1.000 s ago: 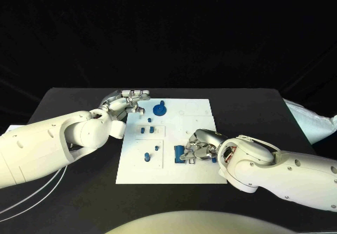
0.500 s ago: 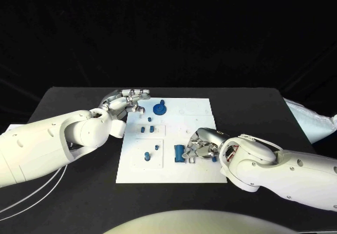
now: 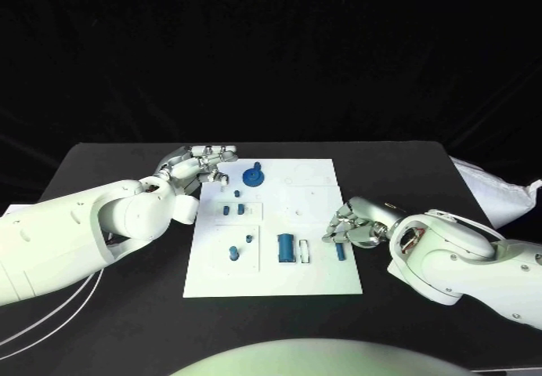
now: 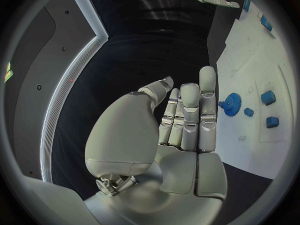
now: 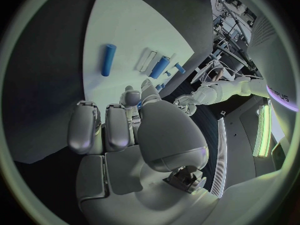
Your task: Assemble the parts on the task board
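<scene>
The white task board (image 3: pixel 322 274) lies mid-table. On it a blue cylinder (image 3: pixel 287 248) lies flat beside a narrow white piece (image 3: pixel 304 251), and a thin blue pin (image 3: pixel 340 251) lies near the right edge. A blue gear (image 3: pixel 255 175) stands at the far end, with small blue pegs (image 3: pixel 234 210) and another peg (image 3: pixel 234 253) on the left half. My right hand (image 3: pixel 355 227) sits at the board's right edge, fingers curled in, apart from the pin (image 5: pixel 108 60) and the cylinder (image 5: pixel 160 66). My left hand (image 3: pixel 204 162) hovers by the far left corner, fingers straight (image 4: pixel 187 115), holding nothing, near the gear (image 4: pixel 230 104).
A white crumpled bag (image 3: pixel 497 192) lies at the table's right edge. Black table (image 3: pixel 124 313) surrounds the board on every side. My left forearm (image 3: pixel 102 223) stretches along the board's left side.
My right hand has moved right, off the blue cylinder to the board's right edge; the cylinder now lies uncovered on the board. The left hand has stayed put.
</scene>
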